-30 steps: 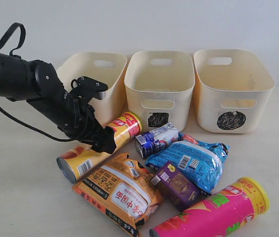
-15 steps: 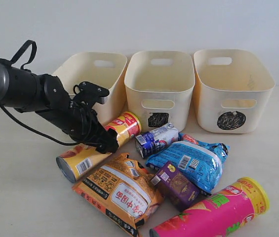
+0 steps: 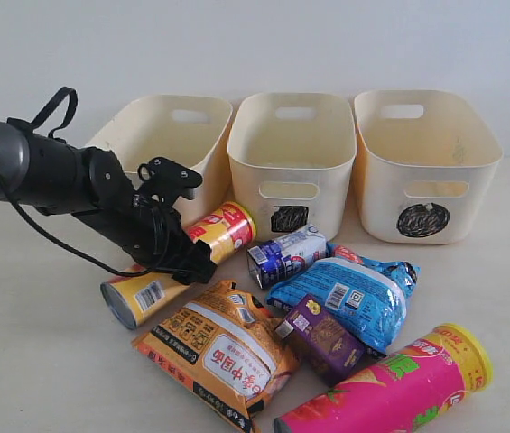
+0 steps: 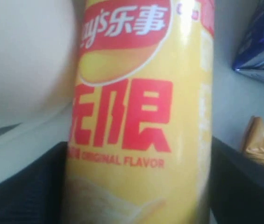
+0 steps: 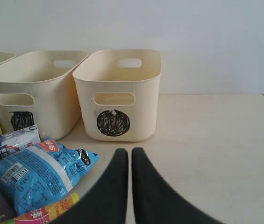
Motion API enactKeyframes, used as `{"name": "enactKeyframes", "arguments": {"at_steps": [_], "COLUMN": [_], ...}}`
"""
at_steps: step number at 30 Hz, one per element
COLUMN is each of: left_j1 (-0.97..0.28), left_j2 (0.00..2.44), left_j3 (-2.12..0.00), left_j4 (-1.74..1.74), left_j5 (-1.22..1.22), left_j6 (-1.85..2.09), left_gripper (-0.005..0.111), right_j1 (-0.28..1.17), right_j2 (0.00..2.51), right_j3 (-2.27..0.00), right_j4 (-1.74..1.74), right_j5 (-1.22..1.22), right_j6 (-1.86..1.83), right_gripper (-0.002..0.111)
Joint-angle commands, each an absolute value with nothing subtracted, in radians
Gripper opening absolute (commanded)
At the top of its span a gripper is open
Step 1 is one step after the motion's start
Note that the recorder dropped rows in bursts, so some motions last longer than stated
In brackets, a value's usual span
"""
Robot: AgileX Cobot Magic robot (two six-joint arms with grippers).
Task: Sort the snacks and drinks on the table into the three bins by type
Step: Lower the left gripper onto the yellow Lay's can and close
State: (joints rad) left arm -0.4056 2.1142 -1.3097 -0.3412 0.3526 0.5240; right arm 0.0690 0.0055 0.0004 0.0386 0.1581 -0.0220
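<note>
Yellow chip tube [image 3: 225,230]: lying on the worktop [image 3: 38,361] just in front of the left bin [image 3: 202,176], lid end toward the middle bin [image 3: 327,185].
Left jaws: pinching the tube across its middle.
3 bins: only cream inner walls show inside; the right bin [image 3: 376,194] bears a black circle.
Tube look: yellow, red logo, "ORIGINAL FLAVOR".
Right jaws: pressed together, holding nothing.

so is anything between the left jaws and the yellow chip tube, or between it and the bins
Nothing visible. The left jaws flank the yellow tube, which lies just in front of the left bin with no other item between them.
</note>
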Motion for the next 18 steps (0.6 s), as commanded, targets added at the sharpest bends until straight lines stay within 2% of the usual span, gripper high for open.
{"name": "enactKeyframes", "arguments": {"at_steps": [1, 3, 6, 18], "left_j1": [-0.409, -0.409, -0.409, -0.409], "left_j2": [2.123, 2.123, 2.123, 2.061], "left_j3": [-1.313, -1.313, -1.313, -1.313], "left_j4": [-0.352, -0.352, -0.352, -0.352], "left_j5": [0.365, 0.370, 0.385, 0.453], "left_j6": [0.521, 0.521, 0.521, 0.521], "left_gripper": [0.030, 0.016, 0.004, 0.004], "right_j1": [0.069, 0.069, 0.069, 0.069], "right_j2": [0.000, 0.000, 0.000, 0.000], "right_j3": [0.000, 0.000, 0.000, 0.000], "right_j4": [0.040, 0.040, 0.040, 0.040], "right_j5": [0.155, 0.155, 0.155, 0.155], "right_j6": [-0.024, -0.024, -0.024, -0.024], "right_gripper": [0.000, 0.000, 0.000, 0.000]}}
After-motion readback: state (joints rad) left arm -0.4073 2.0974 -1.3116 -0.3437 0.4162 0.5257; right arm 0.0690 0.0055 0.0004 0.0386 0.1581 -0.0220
